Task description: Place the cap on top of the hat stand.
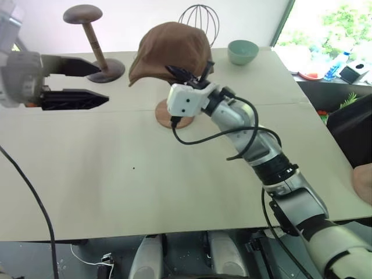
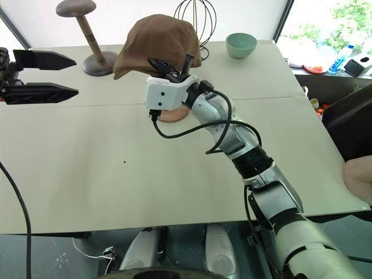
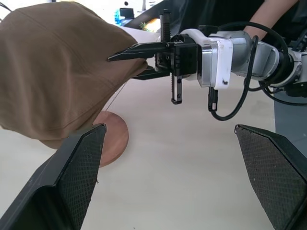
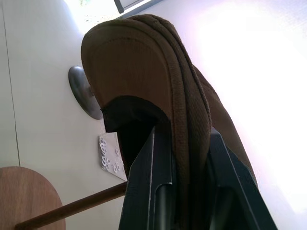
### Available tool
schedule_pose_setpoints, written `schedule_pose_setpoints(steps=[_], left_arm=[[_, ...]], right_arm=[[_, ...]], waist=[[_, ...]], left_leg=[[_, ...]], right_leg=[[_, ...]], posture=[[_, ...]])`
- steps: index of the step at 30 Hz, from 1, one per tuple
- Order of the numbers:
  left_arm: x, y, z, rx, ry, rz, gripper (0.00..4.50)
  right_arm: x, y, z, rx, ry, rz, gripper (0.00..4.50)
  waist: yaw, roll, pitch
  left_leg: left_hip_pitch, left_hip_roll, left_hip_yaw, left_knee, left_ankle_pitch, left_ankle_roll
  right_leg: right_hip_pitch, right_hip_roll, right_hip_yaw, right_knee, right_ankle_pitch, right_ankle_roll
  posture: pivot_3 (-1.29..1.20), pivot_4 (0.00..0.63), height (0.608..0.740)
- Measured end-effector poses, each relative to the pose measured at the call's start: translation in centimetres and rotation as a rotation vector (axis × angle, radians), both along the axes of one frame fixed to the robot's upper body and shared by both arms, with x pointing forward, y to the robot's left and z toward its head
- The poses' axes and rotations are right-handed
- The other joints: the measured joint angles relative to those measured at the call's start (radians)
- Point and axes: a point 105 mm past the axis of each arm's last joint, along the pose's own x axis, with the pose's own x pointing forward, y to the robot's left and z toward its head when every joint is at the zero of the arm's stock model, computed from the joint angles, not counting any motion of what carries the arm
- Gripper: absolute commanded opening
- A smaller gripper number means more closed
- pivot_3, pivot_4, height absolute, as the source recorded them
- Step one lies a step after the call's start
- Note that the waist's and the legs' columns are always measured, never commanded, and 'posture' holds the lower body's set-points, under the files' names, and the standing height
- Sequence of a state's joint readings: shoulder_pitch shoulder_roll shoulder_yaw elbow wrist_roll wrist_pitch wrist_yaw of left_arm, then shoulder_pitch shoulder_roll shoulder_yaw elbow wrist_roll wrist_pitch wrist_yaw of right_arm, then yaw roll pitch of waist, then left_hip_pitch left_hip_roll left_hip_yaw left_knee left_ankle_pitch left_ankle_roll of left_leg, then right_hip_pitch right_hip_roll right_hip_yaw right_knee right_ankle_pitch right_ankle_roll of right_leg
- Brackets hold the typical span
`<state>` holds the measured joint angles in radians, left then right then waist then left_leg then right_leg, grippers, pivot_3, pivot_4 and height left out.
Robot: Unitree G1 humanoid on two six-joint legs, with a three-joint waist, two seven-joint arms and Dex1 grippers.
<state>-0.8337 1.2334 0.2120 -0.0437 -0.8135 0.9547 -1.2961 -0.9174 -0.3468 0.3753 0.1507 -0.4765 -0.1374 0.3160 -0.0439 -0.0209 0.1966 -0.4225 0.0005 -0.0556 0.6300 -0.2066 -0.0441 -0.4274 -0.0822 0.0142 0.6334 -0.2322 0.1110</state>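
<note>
Left pincer (image 1: pixel 96 84): spread wide with nothing between its black fingers, hovering above the left part of the counter and pointing toward the cap; well apart from the cap.
Counter (image 1: pixel 116 186): pale, flat surface made of two boards, with a seam running across it behind the middle.
Dark hat stand (image 1: pixel 93 40): at the back left, with a thick turned pole leaning a little, a rounded top and a round base resting on the counter.
Cap (image 1: pixel 168 49): brown and soft, raised above the counter at centre back, draped over the top of the hat stand and hiding its top disc; its near edge hangs lower on the left.
Hat stand (image 3: pixel 112 139): reddish-brown round base on the counter directly beneath the cap; in the right wrist view a thin pole (image 4: pixel 72 208) rises from it toward the cap.
Right pincer (image 2: pixel 174 67): closed on the cap's brim, with the folded edge of the fabric pinched between the two fingers; it reaches up from the near right side.
Wire globe stand (image 1: pixel 200 20): black, behind the cap at the far edge of the counter.
Bowl (image 1: pixel 243 51): pale green, at the back right of the counter, well apart from the cap.
</note>
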Motion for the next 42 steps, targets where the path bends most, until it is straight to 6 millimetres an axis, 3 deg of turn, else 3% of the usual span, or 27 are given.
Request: schedule_pose_setpoints(steps=[2,7,11,25,28,32,38,42], left_arm=[[0.1,0.1,0.0,0.0,0.0,0.004,4.5],[0.2,0.1,0.4,-0.002,-0.018,0.015,4.5],[0.4,0.4,1.0,-0.017,-0.037,0.03,4.5],[1.3,0.5,2.6,-0.075,-0.082,0.068,4.5],[1.4,0.4,2.8,-0.078,-0.084,0.064,4.5],[1.6,0.3,2.6,-0.081,-0.077,0.062,4.5],[1.8,0.3,2.5,-0.09,-0.072,0.069,4.5],[1.7,0.5,2.1,-0.08,-0.06,0.065,4.5]], right_arm=[[0.1,-0.7,0.8,-0.002,-0.015,0.005,0.53],[-0.3,-2.7,5.1,0.047,-0.111,0.081,0.53],[-0.4,-4.3,6.4,0.071,-0.135,0.158,0.53],[0.0,-3.7,1.5,0.029,-0.056,0.232,0.53],[0.3,-3.6,0.4,0.026,-0.008,0.221,1.8],[0.4,-3.9,-1.8,0.002,0.063,0.2,3.93],[-2.2,-5.7,-3.1,-0.039,0.144,0.214,3.93],[-4.4,-8.3,-2.3,0.025,0.299,0.233,3.93]], waist=[[0.0,0.0,0.0],[-0.002,0.0,0.0],[-0.001,0.0,0.0],[-0.003,0.0,0.0],[-0.001,0.0,0.0],[-0.001,0.0,0.0],[0.0,0.0,0.0],[0.003,0.0,0.0]], left_leg=[[0.0,0.0,0.0,0.0,0.0,0.0],[0.0,0.0,0.0,0.0,0.0,0.0],[0.0,0.0,0.0,0.0,0.0,0.0],[0.0,0.0,0.0,0.0,0.0,0.0],[0.0,0.0,0.0,0.0,0.0,0.0],[0.0,0.0,0.0,0.0,0.0,0.0],[0.0,0.0,0.0,0.0,0.0,0.0],[0.0,0.0,0.0,0.0,0.0,0.0]], right_leg=[[0.0,0.0,0.0,0.0,0.0,0.0],[0.0,0.0,0.0,0.0,0.0,0.0],[0.0,0.0,0.0,0.0,0.0,0.0],[0.0,0.0,0.0,0.001,0.0,0.0],[0.0,0.0,0.0,0.001,0.0,0.0],[0.0,0.0,0.0,0.001,0.0,0.0],[0.0,0.0,0.0,0.001,0.0,0.0],[0.0,0.0,0.0,0.001,0.0,0.0]], posture=[[0.0,0.15,0.74],[0.0,0.15,0.74],[0.0,0.15,0.74],[0.0,0.15,0.74],[0.0,0.15,0.74],[0.0,0.15,0.74],[0.0,0.15,0.74],[0.0,0.15,0.74]])
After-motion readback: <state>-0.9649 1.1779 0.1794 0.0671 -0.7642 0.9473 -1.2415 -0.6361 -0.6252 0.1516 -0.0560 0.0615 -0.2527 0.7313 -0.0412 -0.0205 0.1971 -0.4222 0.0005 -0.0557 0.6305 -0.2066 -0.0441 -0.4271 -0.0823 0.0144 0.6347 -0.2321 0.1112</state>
